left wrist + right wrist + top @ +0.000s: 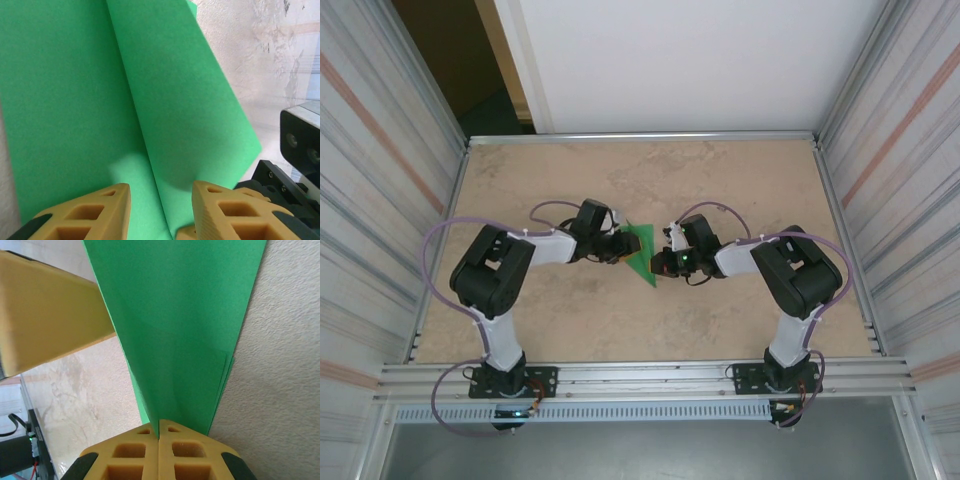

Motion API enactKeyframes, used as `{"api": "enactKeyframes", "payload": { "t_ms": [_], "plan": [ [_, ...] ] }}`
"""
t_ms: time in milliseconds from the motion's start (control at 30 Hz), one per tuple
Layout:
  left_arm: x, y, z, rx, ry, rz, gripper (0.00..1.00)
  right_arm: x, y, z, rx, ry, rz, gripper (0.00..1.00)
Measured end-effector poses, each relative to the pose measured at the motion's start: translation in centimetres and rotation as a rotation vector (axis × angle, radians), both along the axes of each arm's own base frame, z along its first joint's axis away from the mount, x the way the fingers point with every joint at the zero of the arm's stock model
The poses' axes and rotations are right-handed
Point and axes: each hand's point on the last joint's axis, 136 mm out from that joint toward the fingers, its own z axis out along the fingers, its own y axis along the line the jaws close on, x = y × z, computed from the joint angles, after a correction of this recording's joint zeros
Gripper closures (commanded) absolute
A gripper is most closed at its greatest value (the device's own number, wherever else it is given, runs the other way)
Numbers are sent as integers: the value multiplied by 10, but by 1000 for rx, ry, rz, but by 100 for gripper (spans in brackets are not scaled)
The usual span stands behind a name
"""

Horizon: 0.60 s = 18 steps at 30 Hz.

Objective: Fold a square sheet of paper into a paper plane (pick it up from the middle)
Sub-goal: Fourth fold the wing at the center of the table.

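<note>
The square sheet of paper is bright green and stands folded into a pointed paper plane (pixel 642 250) at the middle of the table, between the two grippers. My right gripper (pixel 159 424) is shut on the plane's narrow end (pixel 180 340), where several layered edges show on the right side. My left gripper (pixel 160 192) is open, its yellow fingers (pixel 100 210) apart on either side of the plane's long crease (pixel 135 125), with the paper running up past the fingertips. From above, the left gripper (pixel 620 245) is at the plane's left and the right gripper (pixel 660 262) at its lower right.
The beige tabletop (pixel 650 180) has metal rails along its sides and front (pixel 650 375). One left-gripper finger (pixel 45 320) shows large in the right wrist view. Black parts of the right arm (pixel 295 160) sit close at the right of the left wrist view.
</note>
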Motion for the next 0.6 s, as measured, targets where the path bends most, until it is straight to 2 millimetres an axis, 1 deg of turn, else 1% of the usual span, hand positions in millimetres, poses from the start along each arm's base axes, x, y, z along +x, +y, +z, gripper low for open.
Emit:
{"api": "enactKeyframes", "payload": {
  "t_ms": [100,233,400,600],
  "plan": [
    [1,-1,-5,-5,-13,-6,60,0,0,0,0,-1,-1,94],
    [1,-2,-3,-14,-26,-13,56,0,-1,-1,1,4,-6,94],
    [1,-2,-4,-5,-29,-14,55,1,-3,-2,4,17,-21,93],
    [1,-6,-7,72,-13,-16,54,2,-5,-2,5,26,-34,91]
  ]
}}
